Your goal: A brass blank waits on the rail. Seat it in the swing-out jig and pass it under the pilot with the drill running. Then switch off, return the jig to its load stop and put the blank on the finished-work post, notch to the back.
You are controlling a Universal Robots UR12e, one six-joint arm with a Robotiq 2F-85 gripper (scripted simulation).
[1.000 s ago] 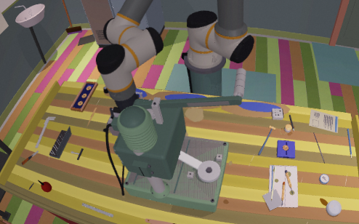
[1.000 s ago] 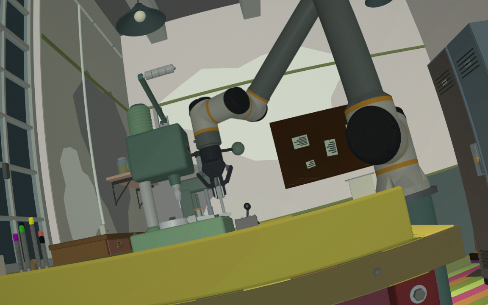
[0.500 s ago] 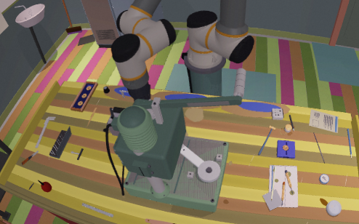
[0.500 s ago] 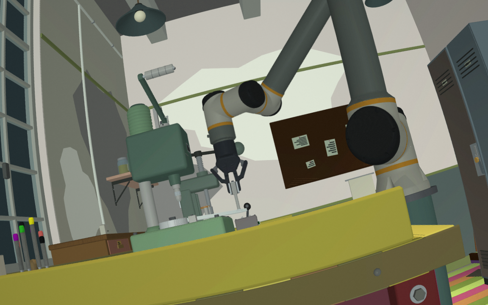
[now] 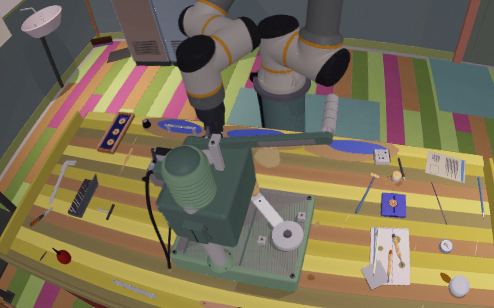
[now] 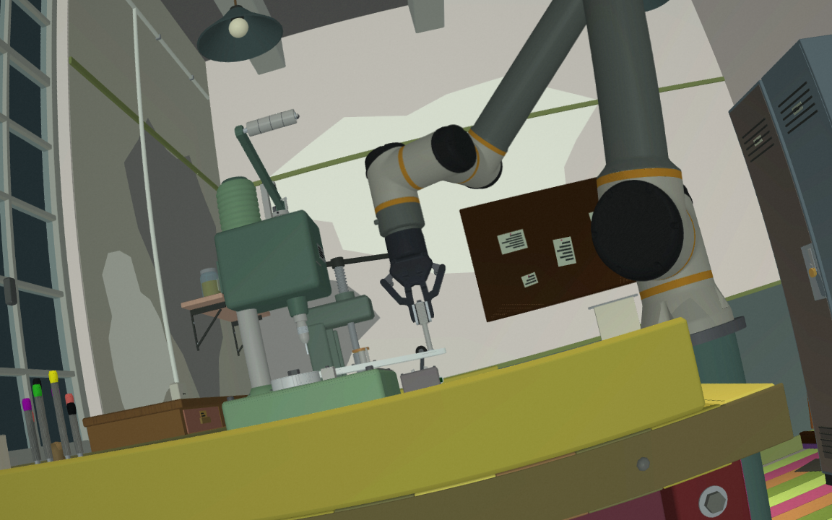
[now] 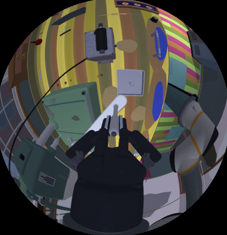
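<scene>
My gripper (image 6: 423,309) stands behind the green drill press (image 5: 208,192), closed on the upright grey handle (image 7: 113,123) at the outer end of the white jig arm (image 6: 393,359). The arm runs across the press table (image 5: 273,227) to the round white jig nest (image 5: 287,234). In the side camera the press head hides the gripper and handle. The pilot bit (image 6: 301,331) hangs above the table. The switch box (image 7: 100,46) with its black lever sits on the bench behind the press. A grey square plate with a small post (image 7: 130,82) lies just beyond the handle. I cannot tell where the brass blank is.
A tray of brass rings (image 5: 116,132) lies at the bench's back left. A black cable (image 5: 152,215) loops by the press base. Hand tools, a blue block (image 5: 393,204) and papers are spread over the right half. A raised yellow lip edges the bench.
</scene>
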